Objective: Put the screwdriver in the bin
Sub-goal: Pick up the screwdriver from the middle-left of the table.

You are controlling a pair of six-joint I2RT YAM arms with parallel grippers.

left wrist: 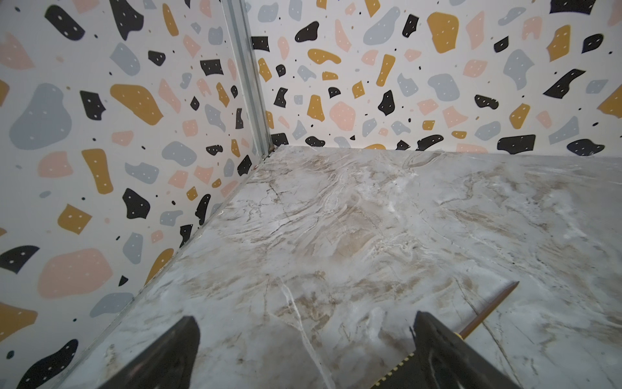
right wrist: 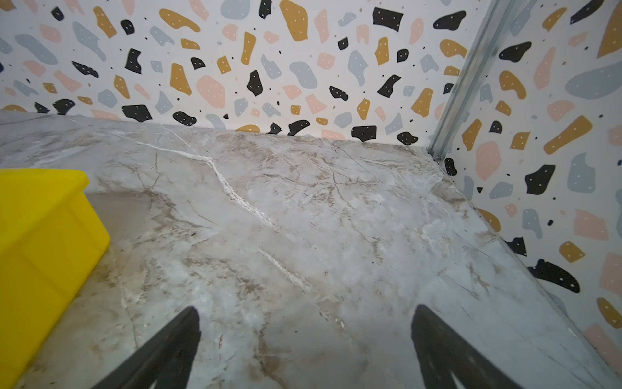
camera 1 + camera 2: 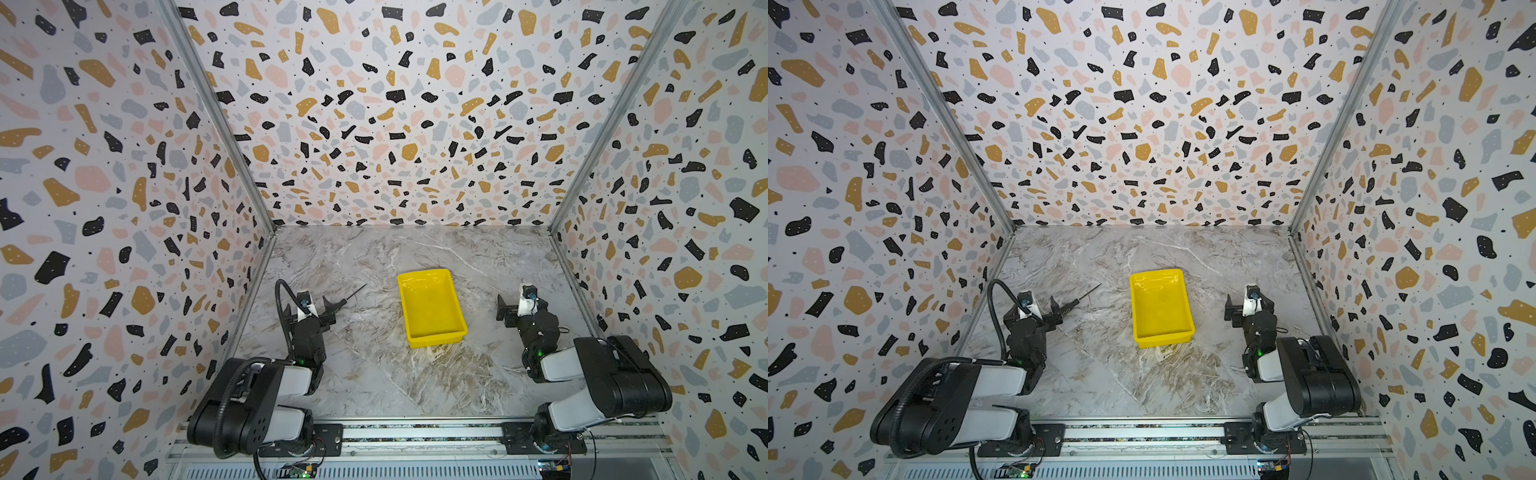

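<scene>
left gripper (image 1: 306, 320) hangs released, jaws wide and empty; the screwdriver (image 1: 489, 310) lies on the table (image 1: 336, 219) just outside one finger (image 1: 444, 353), maybe touching it, apart from the bin (image 3: 436, 337). closing here would miss it, or the finger could knock it rolling away.

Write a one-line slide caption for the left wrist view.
Left gripper open over the marble table, the screwdriver lying just outside its jaws, not between them.
</scene>
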